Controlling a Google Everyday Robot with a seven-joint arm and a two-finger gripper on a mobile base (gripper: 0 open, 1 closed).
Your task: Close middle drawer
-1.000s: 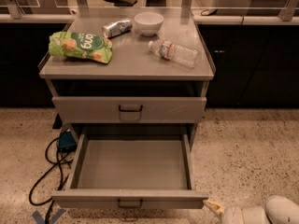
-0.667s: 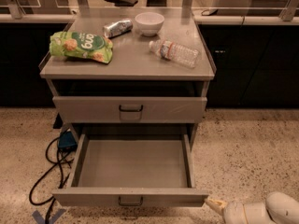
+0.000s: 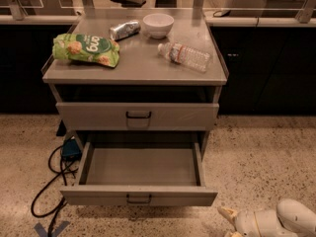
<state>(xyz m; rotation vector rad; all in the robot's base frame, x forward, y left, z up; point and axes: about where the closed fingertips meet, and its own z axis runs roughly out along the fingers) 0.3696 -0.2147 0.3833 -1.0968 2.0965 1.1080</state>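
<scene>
Middle drawer [image 3: 140, 167] standing fully open beneath the closed top drawer [image 3: 138, 116], a stiff metal tray likely to roll in easily if pushed squarely on its front beside the centre pull [image 3: 138, 199]; gripper [image 3: 230, 224] low at right, near the front's corner, jaws fully open

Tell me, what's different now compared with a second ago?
The open middle drawer has slid a little way in. The gripper, low at the right by that drawer's front corner, has crept forward too. The snack bag, can, bowl and bottle on top and the upper drawer stayed put.
</scene>
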